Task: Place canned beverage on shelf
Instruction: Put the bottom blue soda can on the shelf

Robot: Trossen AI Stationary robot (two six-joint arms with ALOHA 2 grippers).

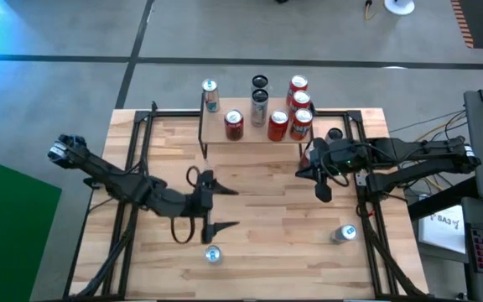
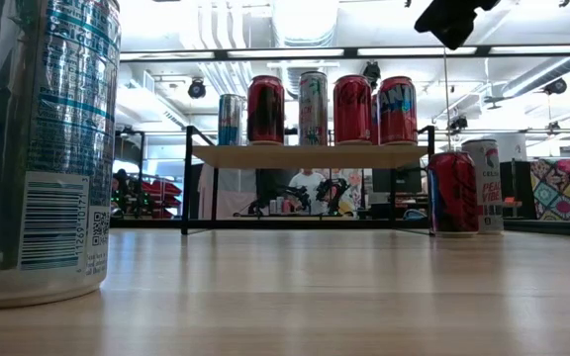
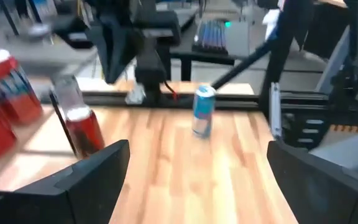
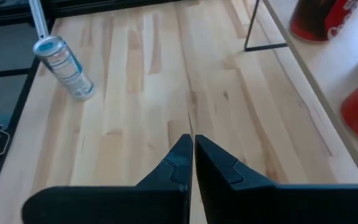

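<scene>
The shelf [image 1: 254,134] stands at the table's far middle with several cans on its plank top [image 2: 310,155]. A blue-and-silver can [image 1: 214,255] stands upright near the front edge and fills the low view's left side [image 2: 38,148]. A second such can [image 1: 345,233] [image 3: 202,111] stands upright near the right edge. My left gripper [image 1: 225,208] [image 3: 197,186] hangs open above the table's middle, pointing toward the right edge, with nothing between its fingers. My right gripper [image 1: 321,191] [image 4: 191,163] is shut and empty, above the table just in front of the shelf's right end.
A red can [image 2: 453,193] and a white can [image 2: 481,186] stand on the table beside the shelf's right legs. Black frame rails [image 1: 141,143] run along the table's sides. Bare wood [image 1: 275,218] lies between the two grippers and the front cans.
</scene>
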